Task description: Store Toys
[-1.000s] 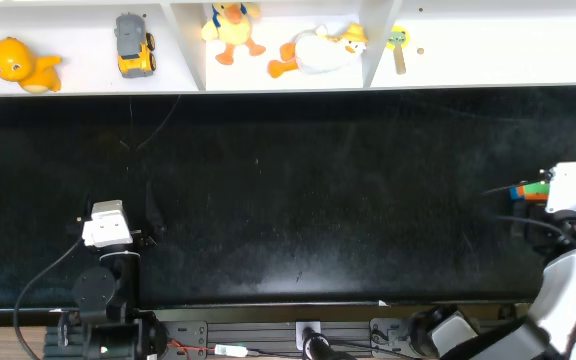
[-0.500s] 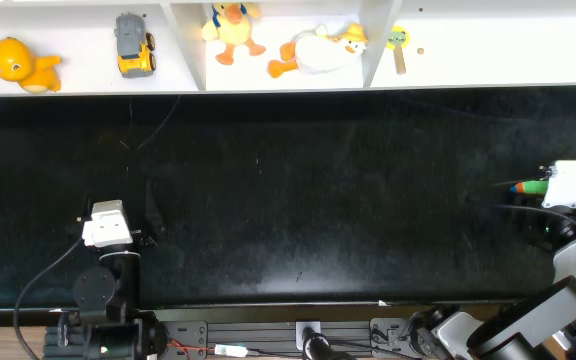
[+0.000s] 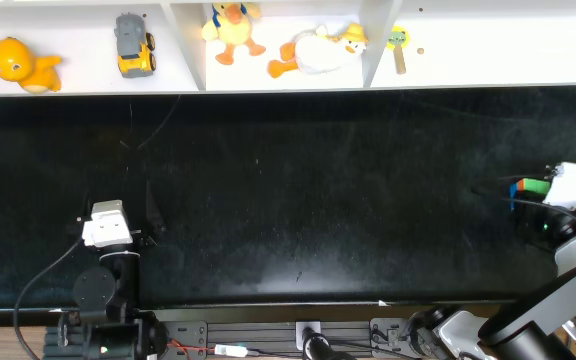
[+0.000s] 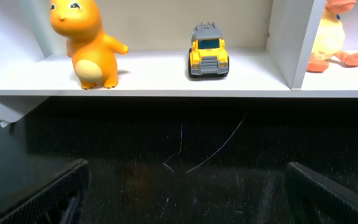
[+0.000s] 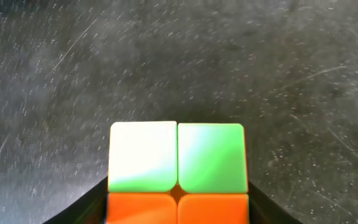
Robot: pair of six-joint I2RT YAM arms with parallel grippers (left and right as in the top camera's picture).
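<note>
Shelf (image 3: 488, 55), white, runs along far edge of black table (image 3: 298, 200) in top view, split into compts by upright dividers. Left compt: orange figure (image 3: 23, 62) + yellow truck (image 3: 135, 46), set apart from each other. Middle compt: yellow duck plush (image 3: 232, 28), w/ white duck plush (image 3: 318, 50) lying just beside it. Right compt: small green-topped toy (image 3: 398, 45). R gripper (image 3: 533, 188) is near table's right edge, well apart from shelf, pinching cube (image 3: 521, 188); green, orange, blue faces show.

L wrist view: L gripper (image 4: 186, 171) has fingers spread wide, over table, facing shelf. Orange figure stands upright in left compt, truck near it w/ front toward camera. Past a divider (image 4: 288, 43), yellow duck plush sits in next compt.

R wrist view: cube is btwn R gripper's fingers, clamped on both sides. Two green tiles show on one face, two orange on the next. Scratched table lies beyond; can't tell if cube touches it.
</note>
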